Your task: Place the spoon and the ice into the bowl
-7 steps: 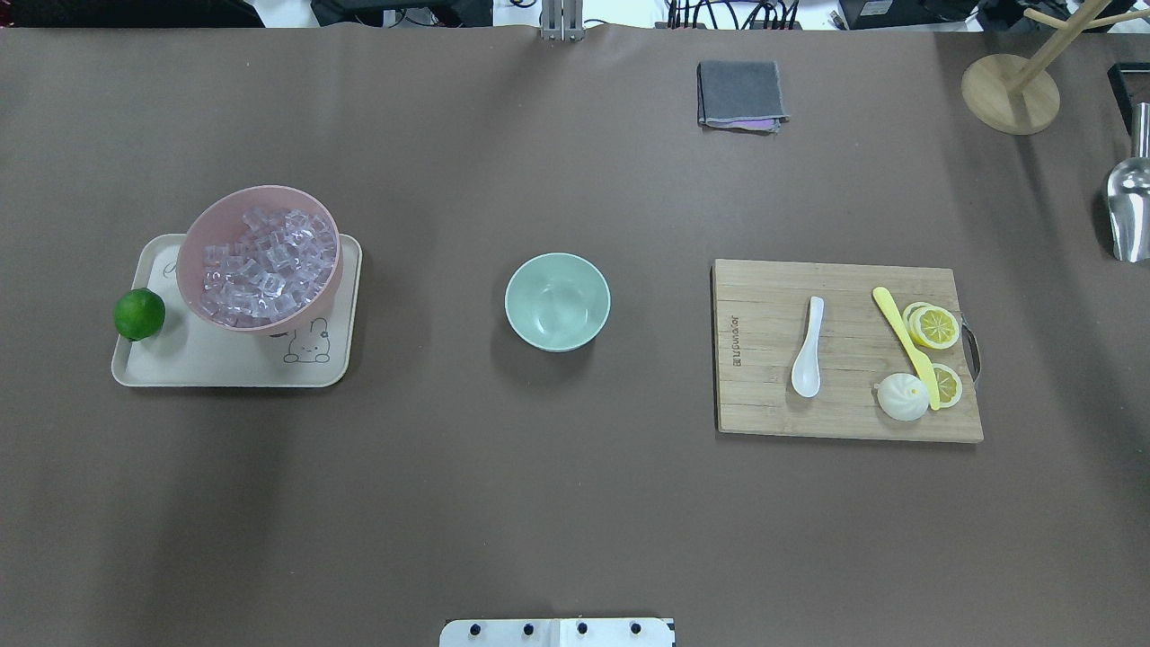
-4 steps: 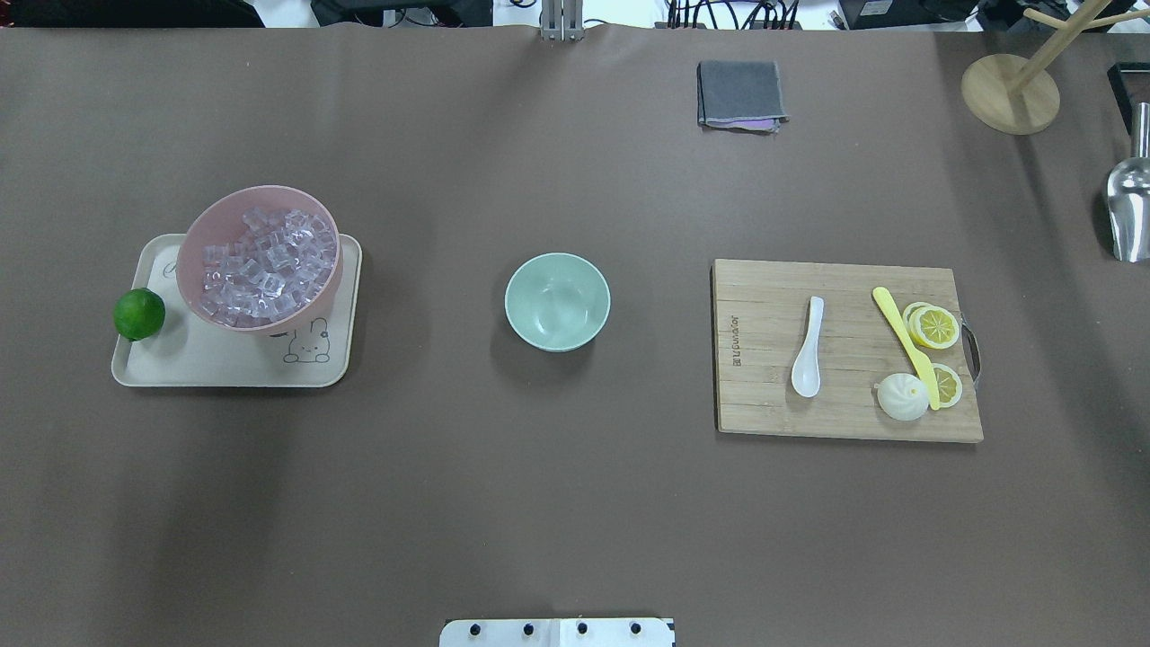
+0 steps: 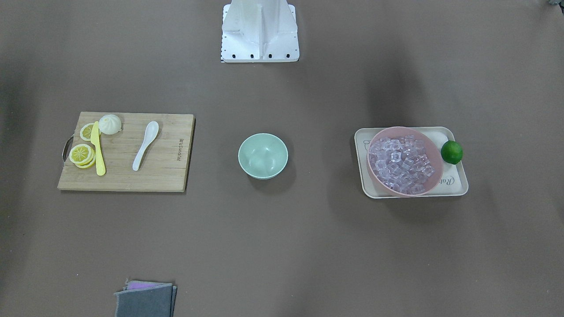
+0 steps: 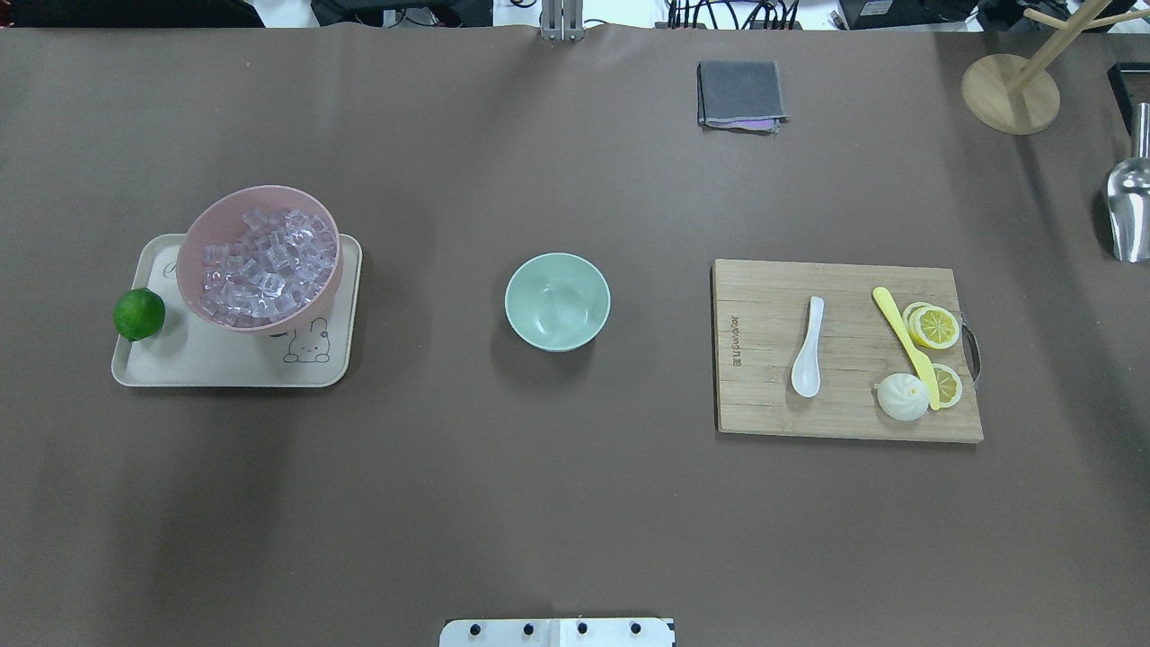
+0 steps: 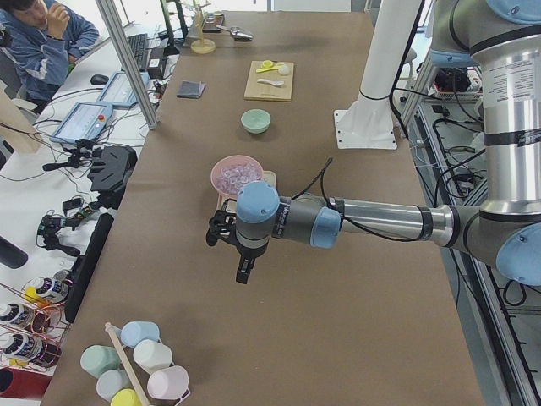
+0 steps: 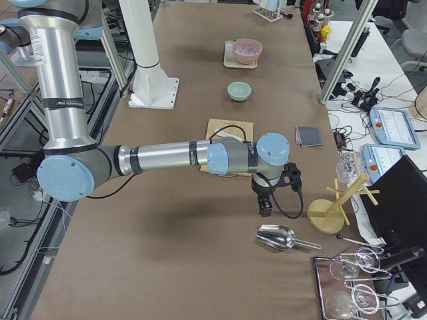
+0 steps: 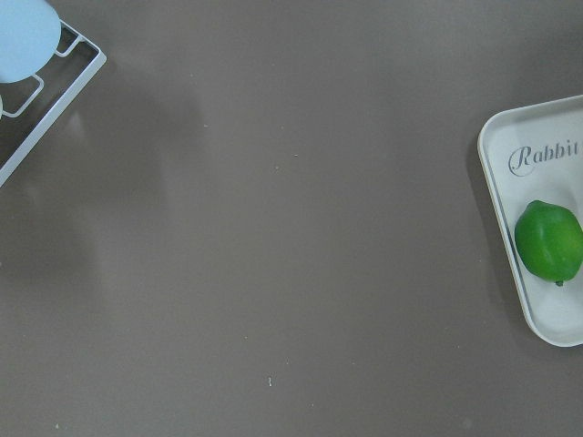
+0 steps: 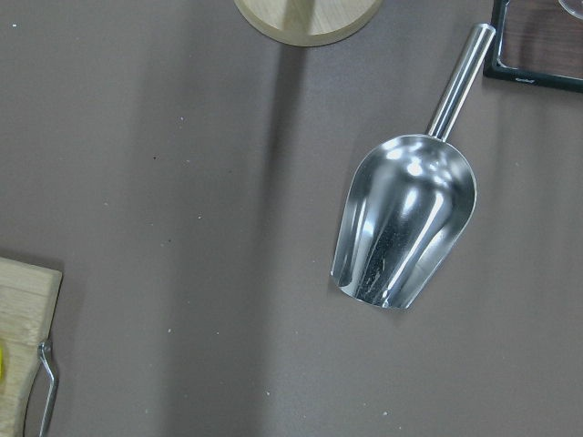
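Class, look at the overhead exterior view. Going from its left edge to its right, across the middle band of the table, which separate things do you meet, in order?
lime → pink bowl → mint-green bowl → spoon → yellow knife → metal scoop

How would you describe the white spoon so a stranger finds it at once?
Look at the wooden cutting board on the robot's right side. The spoon lies alone on the board's half nearer the mint-green bowl. It is white with a deep scoop, unlike the flat yellow knife.
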{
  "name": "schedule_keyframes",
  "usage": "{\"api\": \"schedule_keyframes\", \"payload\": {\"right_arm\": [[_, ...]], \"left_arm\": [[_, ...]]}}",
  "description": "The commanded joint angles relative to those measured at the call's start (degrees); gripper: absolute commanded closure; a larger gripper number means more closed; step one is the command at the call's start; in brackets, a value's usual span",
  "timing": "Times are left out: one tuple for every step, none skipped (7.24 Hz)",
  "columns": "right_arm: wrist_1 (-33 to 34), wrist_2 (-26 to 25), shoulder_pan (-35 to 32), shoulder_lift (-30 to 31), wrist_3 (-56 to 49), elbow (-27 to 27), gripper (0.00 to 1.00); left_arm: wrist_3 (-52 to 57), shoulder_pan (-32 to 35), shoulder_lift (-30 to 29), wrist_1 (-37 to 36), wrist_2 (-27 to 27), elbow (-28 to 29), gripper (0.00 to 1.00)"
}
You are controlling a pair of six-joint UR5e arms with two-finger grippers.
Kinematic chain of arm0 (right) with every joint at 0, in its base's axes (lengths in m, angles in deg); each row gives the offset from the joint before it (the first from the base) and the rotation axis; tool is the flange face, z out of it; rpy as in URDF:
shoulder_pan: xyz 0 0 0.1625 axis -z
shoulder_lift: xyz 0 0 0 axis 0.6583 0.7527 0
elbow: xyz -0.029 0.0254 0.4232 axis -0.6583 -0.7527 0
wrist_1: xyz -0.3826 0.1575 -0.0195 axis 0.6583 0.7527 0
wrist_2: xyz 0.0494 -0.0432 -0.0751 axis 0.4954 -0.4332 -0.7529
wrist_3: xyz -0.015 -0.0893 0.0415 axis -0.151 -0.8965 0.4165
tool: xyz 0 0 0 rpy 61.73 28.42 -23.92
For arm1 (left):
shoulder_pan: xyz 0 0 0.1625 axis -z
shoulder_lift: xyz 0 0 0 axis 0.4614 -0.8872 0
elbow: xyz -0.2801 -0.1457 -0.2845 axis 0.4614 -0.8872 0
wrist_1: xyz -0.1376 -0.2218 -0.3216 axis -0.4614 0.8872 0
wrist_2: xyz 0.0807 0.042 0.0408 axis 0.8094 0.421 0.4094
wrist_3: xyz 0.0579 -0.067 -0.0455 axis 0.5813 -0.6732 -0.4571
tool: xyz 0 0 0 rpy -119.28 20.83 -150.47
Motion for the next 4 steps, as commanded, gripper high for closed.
{"api": "schedule_keyframes", "payload": {"right_arm": [[-0.22,0.19,0.09,0.14,0.01,0.13,0.0],[-0.22,0.19,0.18,0.22,0.1,0.13,0.0],[-0.22,0.28,0.27,0.14,0.19,0.13,0.0],[-0.22,0.28,0.36,0.22,0.36,-0.04,0.0]], "left_arm": [[-1.51,0.16,0.12,1.23,-0.26,-0.48,0.01],[-1.51,0.08,0.11,1.24,-0.26,-0.48,0.01],[-1.6,0.16,0.2,1.24,-0.26,-0.83,0.01],[-1.69,0.16,0.2,1.24,-0.34,-0.92,0.01]]}}
